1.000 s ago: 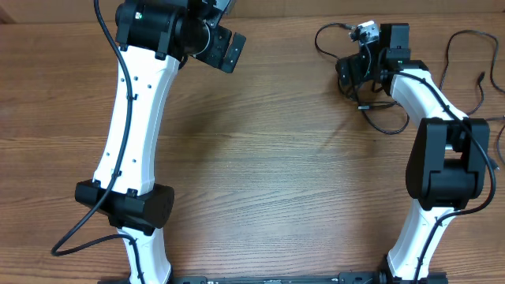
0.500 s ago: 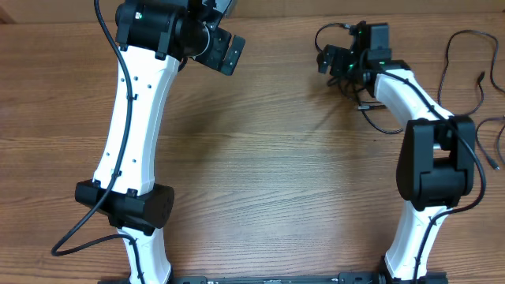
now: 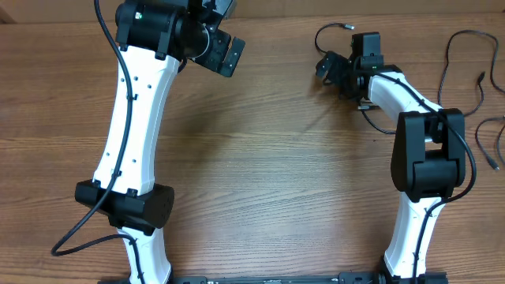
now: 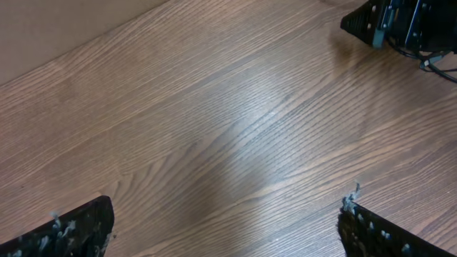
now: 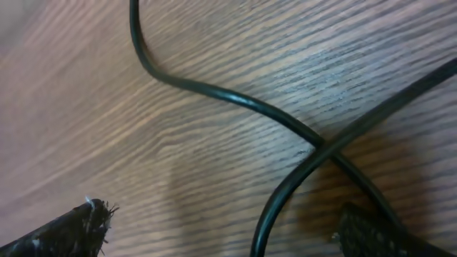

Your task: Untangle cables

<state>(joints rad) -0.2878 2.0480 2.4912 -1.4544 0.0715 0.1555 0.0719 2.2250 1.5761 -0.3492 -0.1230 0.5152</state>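
Two thin black cables (image 5: pixel 235 100) cross just beneath the right gripper (image 5: pixel 218 218), seen close up from its wrist camera: one strand lies over the other on the wooden table (image 4: pixel 214 128), and the gripper's two fingers stand wide apart on either side of the crossing, holding nothing. The cords look light, soft and limp, with a smooth sheath that could slide between the pads, so they probably take little force to lift but will drag their neighbours along if pulled hard. A sensible place to pinch seems to be a single strand just beside the crossing, or near a plug end, rather than the crossing itself, where both would be caught together. A little farther out, in the overhead view, a loop (image 3: pixel 318 35) of the same bundle curls away from the gripper toward the far edge of the table. Farther right, well apart from the bundle, loose strands (image 3: pixel 447 59) trail along the table's right side. Farthest off, across the table, the left gripper (image 3: pixel 227 51) hangs over bare wood, its fingers also spread wide and empty.
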